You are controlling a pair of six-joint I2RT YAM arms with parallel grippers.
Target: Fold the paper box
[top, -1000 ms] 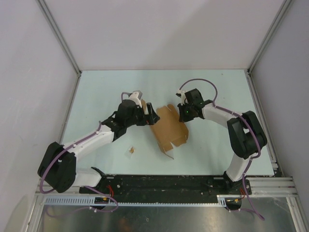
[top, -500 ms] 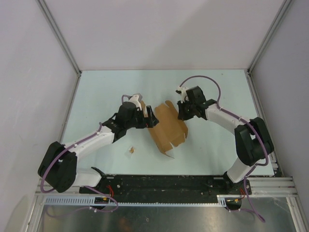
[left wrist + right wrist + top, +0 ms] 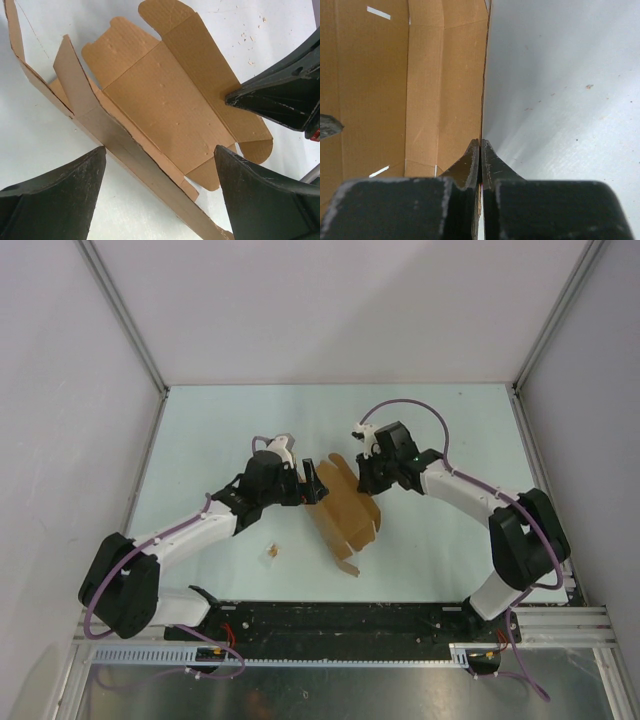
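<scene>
- right gripper [image 3: 480, 143] is clamped tight on the edge of the paper box [image 3: 345, 512]
- left gripper [image 3: 160, 151] is spread wide, just beside the box's opposite side

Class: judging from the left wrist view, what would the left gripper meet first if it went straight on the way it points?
Probably the paper box: its raised near flap lies straight ahead of the open left gripper, though depth is unclear.
</scene>
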